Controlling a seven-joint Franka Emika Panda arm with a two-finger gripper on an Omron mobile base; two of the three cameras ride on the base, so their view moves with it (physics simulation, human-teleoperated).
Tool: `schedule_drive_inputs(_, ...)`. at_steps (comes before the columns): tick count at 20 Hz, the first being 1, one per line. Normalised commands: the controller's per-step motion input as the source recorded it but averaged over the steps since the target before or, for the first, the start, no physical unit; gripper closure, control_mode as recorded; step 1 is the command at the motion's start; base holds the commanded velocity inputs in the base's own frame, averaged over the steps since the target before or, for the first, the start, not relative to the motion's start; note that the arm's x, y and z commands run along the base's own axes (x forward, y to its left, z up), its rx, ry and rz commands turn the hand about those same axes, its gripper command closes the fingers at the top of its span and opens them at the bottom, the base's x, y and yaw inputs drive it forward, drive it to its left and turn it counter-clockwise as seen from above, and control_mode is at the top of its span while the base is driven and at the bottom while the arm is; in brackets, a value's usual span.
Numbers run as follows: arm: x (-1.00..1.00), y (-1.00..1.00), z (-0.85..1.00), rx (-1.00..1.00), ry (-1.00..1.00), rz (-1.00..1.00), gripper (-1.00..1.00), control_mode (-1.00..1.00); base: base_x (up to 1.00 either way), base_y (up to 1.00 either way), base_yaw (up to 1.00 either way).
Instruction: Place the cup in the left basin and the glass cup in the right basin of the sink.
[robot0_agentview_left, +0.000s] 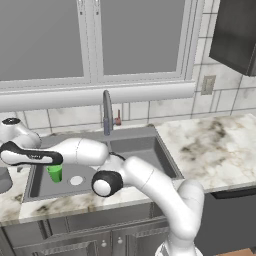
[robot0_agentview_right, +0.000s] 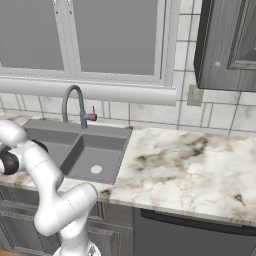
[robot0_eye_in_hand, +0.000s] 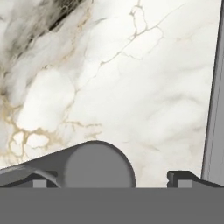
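Note:
The green cup (robot0_agentview_left: 55, 173) stands upright in the sink's left basin (robot0_agentview_left: 40, 188), next to its round drain and partly behind my forearm. The right basin (robot0_agentview_left: 145, 155) (robot0_agentview_right: 95, 157) holds nothing. My arm reaches left across the sink to the counter beside it. The grey glass cup (robot0_eye_in_hand: 96, 165) (robot0_agentview_left: 4, 181) sits on the marble there. In the hand view my gripper (robot0_eye_in_hand: 111, 180) is open, its fingertips (robot0_eye_in_hand: 39, 182) either side of the glass cup, which lies closer to the left tip. No contact with the glass cup shows.
A tall grey faucet (robot0_agentview_left: 107, 112) (robot0_agentview_right: 70, 102) rises behind the sink divider. The sink's rim (robot0_eye_in_hand: 214, 109) runs along the right of the hand view. Marble counter (robot0_agentview_left: 215, 145) stretches right of the sink, with a dark wall cabinet (robot0_agentview_left: 235, 32) above it.

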Motion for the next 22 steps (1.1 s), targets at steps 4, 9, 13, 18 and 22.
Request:
schedule_drive_inputs(4,0.19,0.14,0.02,-0.11,0.02,0.02,-1.0,-1.0,0.0,0.0,0.0)
schedule_drive_inputs(9,0.17,0.16,0.05,-0.08,0.01,0.02,-1.0,-1.0,0.0,0.0,0.0)
schedule_drive_inputs(13,0.14,0.19,0.07,-0.07,0.02,0.02,-1.0,-1.0,0.0,0.0,0.0)
schedule_drive_inputs(18,0.08,0.23,0.14,-0.03,0.0,0.03,-1.0,-1.0,0.0,0.0,0.0)
schedule_drive_inputs(22,0.02,0.24,0.18,0.0,0.02,0.03,-1.0,-1.0,0.0,0.0,0.0)
